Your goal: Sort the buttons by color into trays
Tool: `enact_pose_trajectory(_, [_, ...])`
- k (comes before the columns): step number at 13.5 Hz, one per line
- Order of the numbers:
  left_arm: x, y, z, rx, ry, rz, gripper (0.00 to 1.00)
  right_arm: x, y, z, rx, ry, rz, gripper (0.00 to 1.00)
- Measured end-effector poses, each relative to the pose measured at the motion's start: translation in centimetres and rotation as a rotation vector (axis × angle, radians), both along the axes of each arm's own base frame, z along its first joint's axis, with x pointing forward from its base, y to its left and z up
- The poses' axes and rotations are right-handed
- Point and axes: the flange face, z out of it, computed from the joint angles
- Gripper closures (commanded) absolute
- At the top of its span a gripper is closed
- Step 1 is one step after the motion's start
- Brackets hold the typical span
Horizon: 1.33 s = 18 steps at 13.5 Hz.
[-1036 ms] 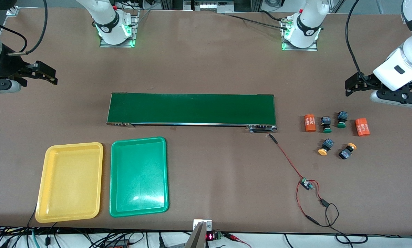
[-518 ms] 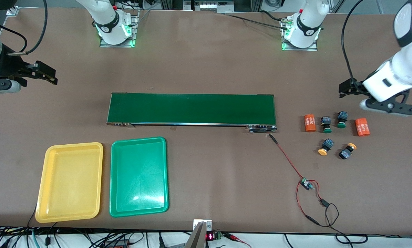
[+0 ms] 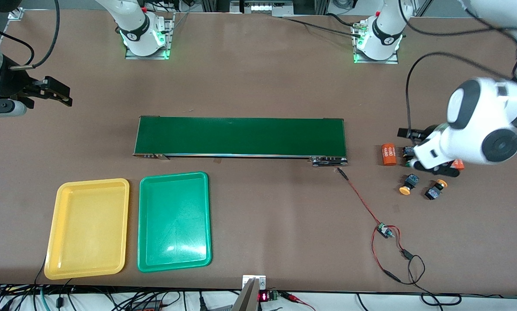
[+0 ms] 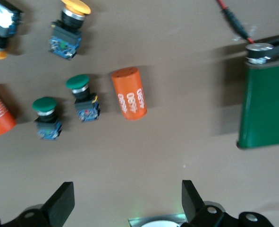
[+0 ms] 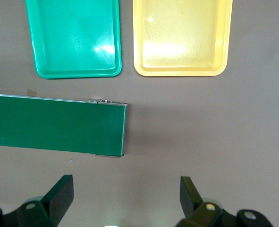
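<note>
Left wrist view, green buttons [image 4: 66,111] beneath spread left jaws

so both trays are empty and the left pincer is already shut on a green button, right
Not quite. Both trays, the yellow tray and the green tray, are indeed empty, but the left pincer is open and holds nothing. The left wrist view shows it over the table with both green buttons lying free. The right pincer waits open over the right arm's end of the table.

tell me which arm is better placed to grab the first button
Left. Its open end effector hangs over the green-capped buttons, while the right end effector waits open at the table's right-arm end, beside the conveyor belt.
</note>
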Motion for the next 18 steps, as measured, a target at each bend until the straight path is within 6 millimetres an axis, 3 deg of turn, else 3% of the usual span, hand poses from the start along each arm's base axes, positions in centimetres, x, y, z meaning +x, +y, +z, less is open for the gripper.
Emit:
enact_pose_trajectory(4, [1.1,0.6,-7.0,-0.007,-0.025,0.01,0.0,0.0,0.1,0.0,0.0,0.0,0.002,0.0])
enact_pose_trajectory(7, [0.6,1.1,-11.6,-0.012,-0.07,0.017,0.0,0.0,0.4,0.0,0.0,-0.001,0.007,0.0])
enact_pose_trajectory(8, [0.2,1.1,-13.0,-0.013,-0.072,0.017,0.05,0.0,0.4,0.0,0.0,-0.001,0.007,0.0])
enact_pose_trajectory(9, [-0.1,1.1,-14.0,-0.014,-0.071,0.016,0.2,0.0,0.4,0.0,0.0,-0.001,0.007,0.0])
enact_pose_trajectory(11, [-0.4,1.1,-15.3,-0.016,-0.069,0.016,0.53,0.0,0.4,0.0,0.0,-0.001,0.007,0.0])
enact_pose_trajectory(16, [-0.6,1.9,-16.1,-0.015,-0.061,0.031,0.74,0.0,0.4,0.0,0.0,-0.001,0.007,0.0])
enact_pose_trajectory(18, [-0.5,2.1,-15.9,-0.018,-0.064,0.03,0.77,0.0,0.4,0.0,0.0,-0.001,0.007,0.0])
